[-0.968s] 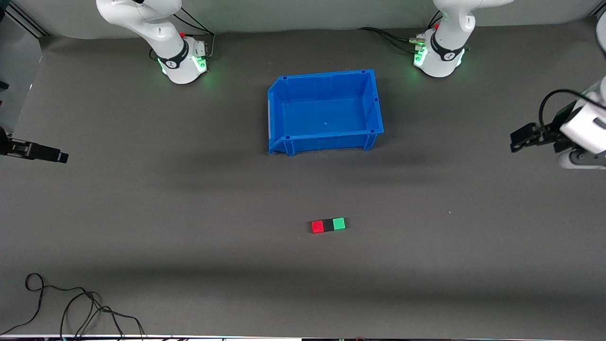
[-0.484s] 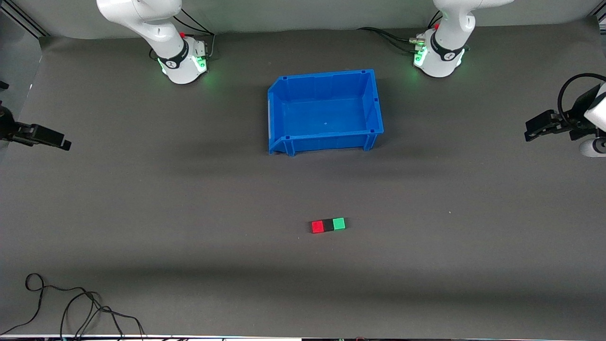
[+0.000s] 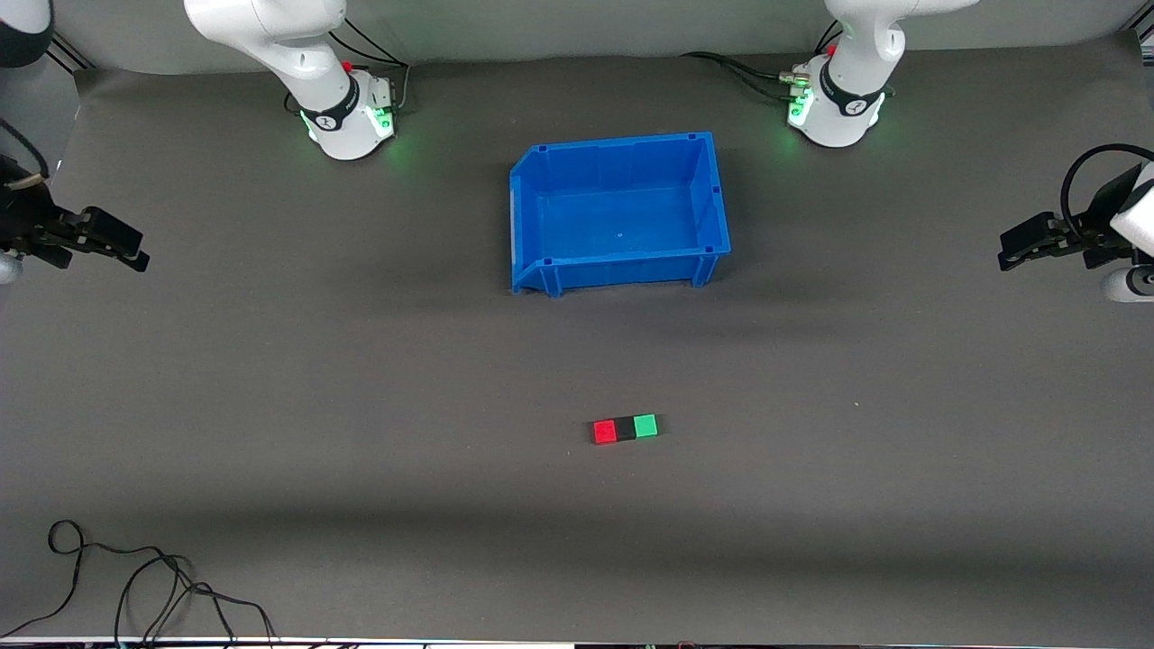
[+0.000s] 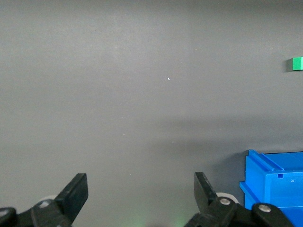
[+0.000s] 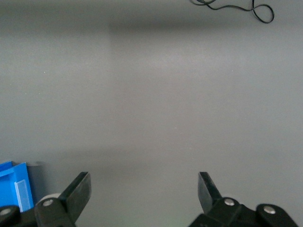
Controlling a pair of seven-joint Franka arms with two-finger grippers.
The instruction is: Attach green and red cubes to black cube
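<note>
Dark grey worktop point(image 3: 361, 379), bare over most of its surface, with wide open margins around every object. Blue bin point(image 3: 618, 270), open-topped, sits between the two arm bases, well apart from them. Right gripper point(image 3: 122, 245) hangs over the worktop's edge at the right arm's end, fingers spread wide apart and holding nothing. Left gripper point(image 3: 1014, 250) hangs over the edge at the left arm's end, fingers likewise spread wide apart and holding nothing. A loose black cable point(image 3: 135, 581) lies at the worktop's corner nearest the front camera, at the right arm's end. Red cube point(image 3: 604, 432), black cube point(image 3: 625, 429) and green cube point(image 3: 645, 425) form one touching row, black in the middle, nearer the front camera than the bin and well apart from it and from both grippers.
</note>
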